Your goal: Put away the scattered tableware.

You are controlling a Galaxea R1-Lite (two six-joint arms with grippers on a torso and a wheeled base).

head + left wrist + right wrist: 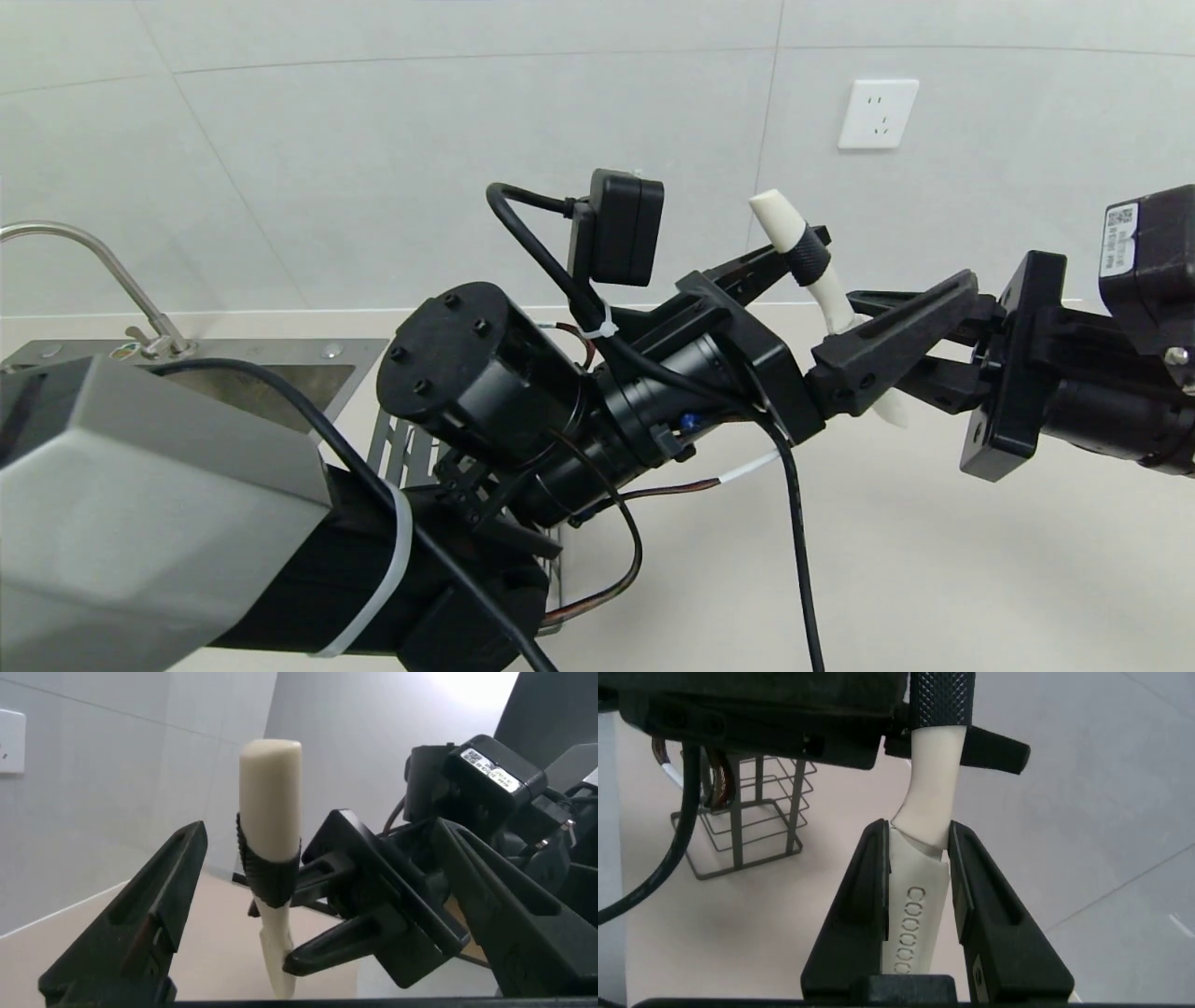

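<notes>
A white knife with a black band on its handle is held up in the air between my two arms. My right gripper is shut on its flat blade, which has a row of small holes. The handle stands upright between the spread fingers of my left gripper, which is open; neither finger touches it. The left gripper comes in from the left and the right gripper from the right, their fingers crossing around the knife.
A wire basket stands on the beige counter below. A metal sink with a curved faucet sits at the left, and a wall socket is on the tiled wall behind. The counter to the right is bare.
</notes>
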